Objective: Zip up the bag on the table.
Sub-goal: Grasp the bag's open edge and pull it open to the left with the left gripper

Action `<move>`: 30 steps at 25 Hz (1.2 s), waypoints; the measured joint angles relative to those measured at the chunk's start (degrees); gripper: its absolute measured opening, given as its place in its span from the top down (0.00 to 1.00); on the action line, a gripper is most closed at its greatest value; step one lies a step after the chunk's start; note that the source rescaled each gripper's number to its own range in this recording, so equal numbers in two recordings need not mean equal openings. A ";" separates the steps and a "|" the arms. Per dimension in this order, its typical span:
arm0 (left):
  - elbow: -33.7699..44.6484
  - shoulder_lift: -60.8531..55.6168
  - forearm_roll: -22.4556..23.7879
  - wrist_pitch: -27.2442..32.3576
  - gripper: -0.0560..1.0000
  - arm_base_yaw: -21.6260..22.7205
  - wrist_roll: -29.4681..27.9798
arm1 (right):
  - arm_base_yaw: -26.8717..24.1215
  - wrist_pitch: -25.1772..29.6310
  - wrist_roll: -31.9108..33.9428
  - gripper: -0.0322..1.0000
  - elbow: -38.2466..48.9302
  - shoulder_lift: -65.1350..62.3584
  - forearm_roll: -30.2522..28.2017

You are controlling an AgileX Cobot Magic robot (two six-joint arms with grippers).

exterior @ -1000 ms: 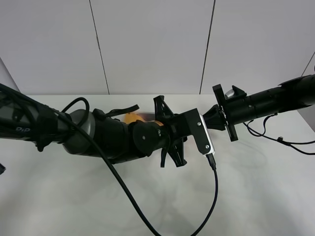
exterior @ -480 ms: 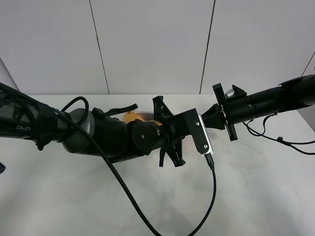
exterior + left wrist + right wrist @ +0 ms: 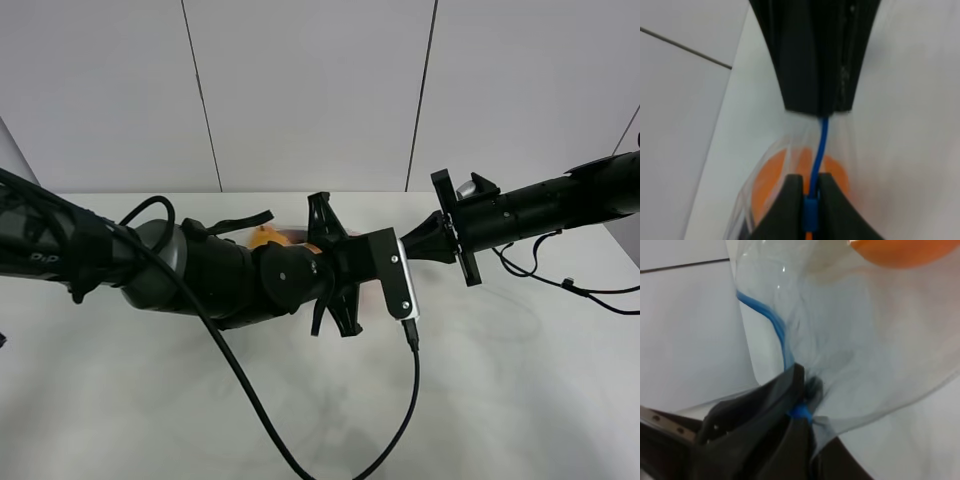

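The clear bag is held between both grippers above the white table. In the left wrist view my left gripper is shut on the bag's blue seal strip, with orange fruit showing through the plastic beside it. My right gripper is shut on the end of the blue strip. Its black fingers show just ahead of the left gripper. From above, the left gripper and right gripper nearly meet. The arm hides the bag except some orange fruit.
A black cable hangs from the left wrist camera and loops over the near table. More cables trail from the right arm. A white panelled wall stands behind the table.
My left gripper has slid a little to the left along the seal, away from the right gripper. The right arm has stayed in place.
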 joint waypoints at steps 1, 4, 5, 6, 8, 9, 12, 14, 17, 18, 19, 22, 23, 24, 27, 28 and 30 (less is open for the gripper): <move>0.73 0.00 0.00 -0.27 0.94 1.00 0.35 | 0.00 -0.19 0.00 0.97 0.01 0.00 0.00; 3.10 0.00 0.00 -2.90 0.94 4.33 0.61 | 0.00 -0.41 0.00 0.97 0.01 0.00 0.06; 3.77 0.00 0.00 -4.19 0.94 5.44 0.65 | 0.05 -0.41 0.00 0.97 0.01 0.00 0.12; 4.47 0.00 0.05 -5.52 0.94 6.37 0.65 | 0.02 -0.41 0.00 0.97 0.01 0.00 0.25; 5.72 0.00 0.23 -7.65 0.94 8.70 0.72 | 0.02 -0.41 0.00 0.97 -0.01 0.00 0.50; 6.18 0.00 0.24 -8.64 0.94 9.86 0.72 | 0.02 -0.41 0.00 0.97 -0.08 0.00 0.56; 7.66 -0.05 0.41 -11.41 0.94 13.60 0.77 | 0.06 -0.36 0.00 0.97 -0.13 0.00 0.54; 8.27 -0.05 0.42 -11.91 0.94 15.96 0.77 | 0.06 -0.29 0.00 0.97 -0.13 0.00 0.58; 8.64 -0.05 0.46 -12.12 0.95 19.23 0.77 | 0.06 -0.18 0.00 0.97 -0.13 0.00 0.53; 8.63 -0.05 0.46 -12.36 0.95 20.22 0.77 | 0.06 -0.18 0.00 0.97 -0.15 0.00 0.53; 8.63 -0.05 0.46 -12.41 0.95 21.18 0.77 | 0.06 -0.17 0.00 0.97 -0.15 0.00 0.53; 8.71 -0.05 0.95 -12.28 0.95 23.07 0.77 | 0.06 -0.06 0.00 0.97 -0.15 0.00 0.57; 8.71 -0.05 1.12 -11.79 0.95 23.34 0.77 | 0.22 -0.06 0.00 0.97 -0.20 0.00 0.97; 8.71 -0.05 1.30 -11.50 0.95 23.47 0.77 | 0.28 -0.06 0.00 0.97 -0.20 0.00 1.05; 8.71 -0.05 1.37 -10.91 0.95 23.73 0.77 | 0.60 -0.06 0.00 0.97 -0.20 0.00 1.17; 8.71 -0.05 1.42 -10.59 0.95 23.73 0.53 | 0.60 -0.06 0.00 0.97 -0.20 0.00 1.17; 8.71 -0.05 1.42 -9.61 0.91 23.83 -1.64 | 0.60 -0.06 0.00 0.97 -0.20 0.00 1.17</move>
